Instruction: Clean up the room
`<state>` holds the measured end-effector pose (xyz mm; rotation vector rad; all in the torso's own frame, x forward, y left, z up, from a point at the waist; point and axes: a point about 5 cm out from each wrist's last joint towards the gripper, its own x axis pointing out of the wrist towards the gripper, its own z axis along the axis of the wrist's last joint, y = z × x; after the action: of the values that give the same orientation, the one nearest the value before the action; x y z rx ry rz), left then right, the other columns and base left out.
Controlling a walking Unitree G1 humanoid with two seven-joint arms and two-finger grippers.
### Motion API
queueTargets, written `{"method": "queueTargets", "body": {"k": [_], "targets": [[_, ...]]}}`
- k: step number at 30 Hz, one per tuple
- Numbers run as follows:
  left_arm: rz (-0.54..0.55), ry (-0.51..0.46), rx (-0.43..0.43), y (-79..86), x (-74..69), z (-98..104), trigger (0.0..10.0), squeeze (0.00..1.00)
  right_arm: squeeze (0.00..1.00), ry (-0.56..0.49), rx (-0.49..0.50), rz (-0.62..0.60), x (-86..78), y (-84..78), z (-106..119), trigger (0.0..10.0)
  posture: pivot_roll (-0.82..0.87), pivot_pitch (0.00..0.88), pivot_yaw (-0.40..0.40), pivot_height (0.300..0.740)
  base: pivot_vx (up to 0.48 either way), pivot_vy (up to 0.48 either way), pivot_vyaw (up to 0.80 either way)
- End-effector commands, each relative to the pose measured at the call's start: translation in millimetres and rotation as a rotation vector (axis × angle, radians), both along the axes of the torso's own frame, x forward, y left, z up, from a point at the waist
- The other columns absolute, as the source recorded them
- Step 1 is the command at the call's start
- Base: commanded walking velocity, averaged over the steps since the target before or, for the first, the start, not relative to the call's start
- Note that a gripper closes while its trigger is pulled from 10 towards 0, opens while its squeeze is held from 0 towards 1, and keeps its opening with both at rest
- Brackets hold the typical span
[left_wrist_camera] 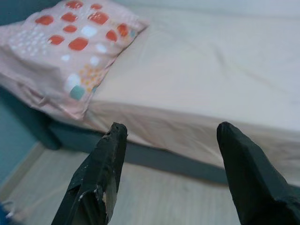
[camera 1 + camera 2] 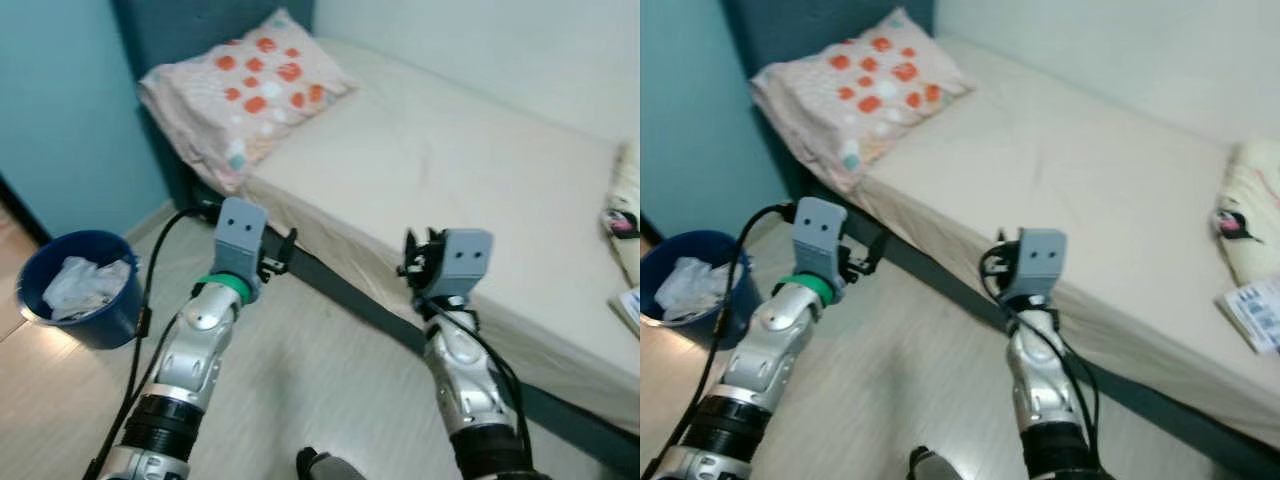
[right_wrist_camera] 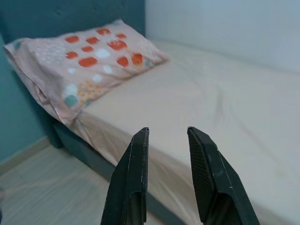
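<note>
No writing can be read; a printed packet point(image 2: 1252, 312) at the bed's point(image 2: 450, 170) right edge is too blurred to tell. The left tool point(image 1: 171, 140) hangs spread wide and empty above the floor beside the bed's near edge. The right tool point(image 3: 168, 136) is parted narrowly, grasping nothing. The pillow point(image 2: 245, 85) lies at the head corner; a blue bin point(image 2: 80, 290) holding crumpled paper stands on the floor.

A pink pillow point(image 2: 245, 90) with orange spots is lying at the head of the bed point(image 2: 450, 170), against a dark headboard point(image 2: 190, 30). The teal wall point(image 2: 60, 110) is standing beside it, and pale wooden floor point(image 2: 300, 380) is lying below.
</note>
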<state>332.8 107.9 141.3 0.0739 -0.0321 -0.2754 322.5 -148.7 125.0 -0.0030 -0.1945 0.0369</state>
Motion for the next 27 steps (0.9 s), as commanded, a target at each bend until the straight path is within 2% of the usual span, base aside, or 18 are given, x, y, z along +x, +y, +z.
{"method": "queueTargets", "body": {"k": [1, 27], "targets": [[-0.022, 0.024, -0.002, -5.8, -2.3, -5.2, 10.0, 0.00, 0.00, 0.021, 0.003, -0.021, -2.3, -7.1, -5.5, 10.0, -0.13, 0.073, 0.042, 0.723, 0.000, 0.000, -0.80], [-0.036, 0.030, 0.008, -8.9, -2.1, -7.1, 10.0, 0.00, 0.00, 0.013, -0.007, -0.010, -2.5, -8.6, -3.1, 10.0, -0.14, 0.066, 0.035, 0.723, 0.000, 0.000, -0.80]]}}
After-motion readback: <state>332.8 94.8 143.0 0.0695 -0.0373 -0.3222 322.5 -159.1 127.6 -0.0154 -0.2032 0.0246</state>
